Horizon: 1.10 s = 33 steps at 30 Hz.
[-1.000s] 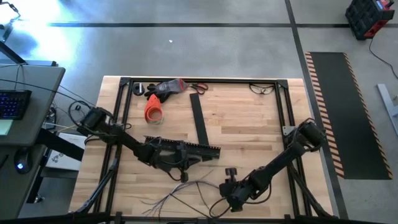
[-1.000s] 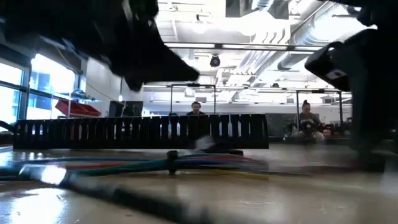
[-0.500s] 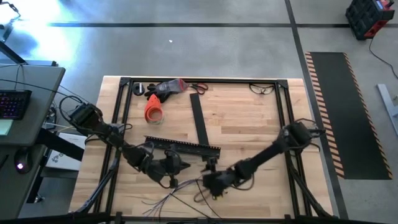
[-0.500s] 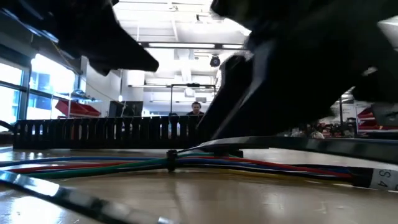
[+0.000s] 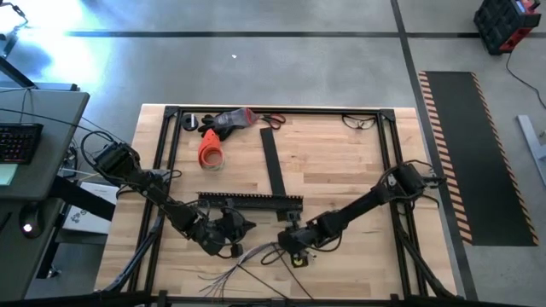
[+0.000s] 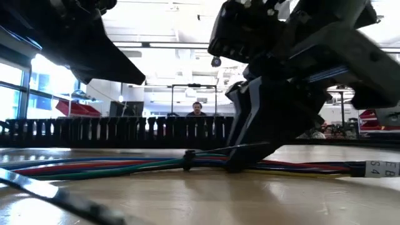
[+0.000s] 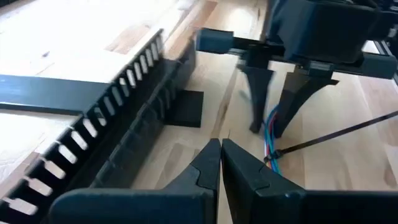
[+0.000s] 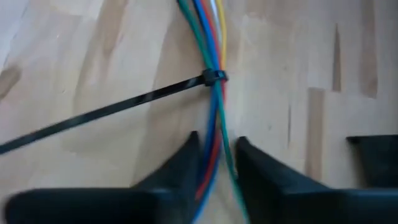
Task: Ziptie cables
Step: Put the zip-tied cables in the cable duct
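Straddling cables [image 8: 214, 106] — right fingers [image 8: 180, 168] | grip unclear — left fingers [image 7: 205, 168] closed

Both dark six-joint arms reach inward over the wooden bench [image 5: 341, 170], their wrists low near its front edge. The left arm stretches diagonally from its base at the left side, elbow bent. Its left pincer [image 7: 220, 163] hangs well above the bench surface, with its two dark fingers pressed together, tip against tip, holding nothing. The right arm runs from its base at the right side down toward the middle. Its right pincer [image 8: 216, 163] points steeply down, fingertips at the bench, the two fingers set narrowly apart and straddling the bundle of thin coloured cables [image 8: 211, 56].
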Each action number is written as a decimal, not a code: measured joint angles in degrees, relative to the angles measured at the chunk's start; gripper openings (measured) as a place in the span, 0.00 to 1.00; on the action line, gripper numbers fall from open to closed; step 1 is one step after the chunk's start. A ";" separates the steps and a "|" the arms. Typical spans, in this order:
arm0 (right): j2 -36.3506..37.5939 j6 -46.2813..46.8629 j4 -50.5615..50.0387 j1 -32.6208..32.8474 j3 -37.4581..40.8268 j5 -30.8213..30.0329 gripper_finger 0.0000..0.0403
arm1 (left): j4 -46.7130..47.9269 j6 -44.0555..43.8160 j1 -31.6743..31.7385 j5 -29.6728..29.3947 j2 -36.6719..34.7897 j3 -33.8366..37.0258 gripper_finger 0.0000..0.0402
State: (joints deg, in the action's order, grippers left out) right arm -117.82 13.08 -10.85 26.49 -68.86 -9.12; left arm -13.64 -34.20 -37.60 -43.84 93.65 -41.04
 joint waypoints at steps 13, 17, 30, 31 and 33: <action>4.34 4.72 -17.46 3.37 -8.66 -10.28 0.00 | -0.33 -2.07 -0.17 9.60 0.22 0.00 0.04; 4.61 5.47 -25.61 4.43 -14.17 -14.53 0.00 | -1.41 -2.74 0.80 13.47 0.96 0.00 0.17; 4.87 6.39 -34.58 6.20 -22.65 -20.14 0.00 | -25.43 -2.48 3.53 24.16 12.95 0.02 0.64; 4.87 6.44 -35.20 6.21 -23.06 -20.67 0.00 | -26.45 -2.45 3.51 24.38 13.30 0.00 0.65; 4.87 7.51 -36.66 6.44 -23.76 -21.35 0.00 | -26.06 -3.44 3.18 24.48 13.69 -0.02 0.65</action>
State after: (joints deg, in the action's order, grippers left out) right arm -112.95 20.59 -47.51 32.93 -92.62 -30.47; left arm -39.70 -37.64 -34.43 -19.36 107.33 -41.06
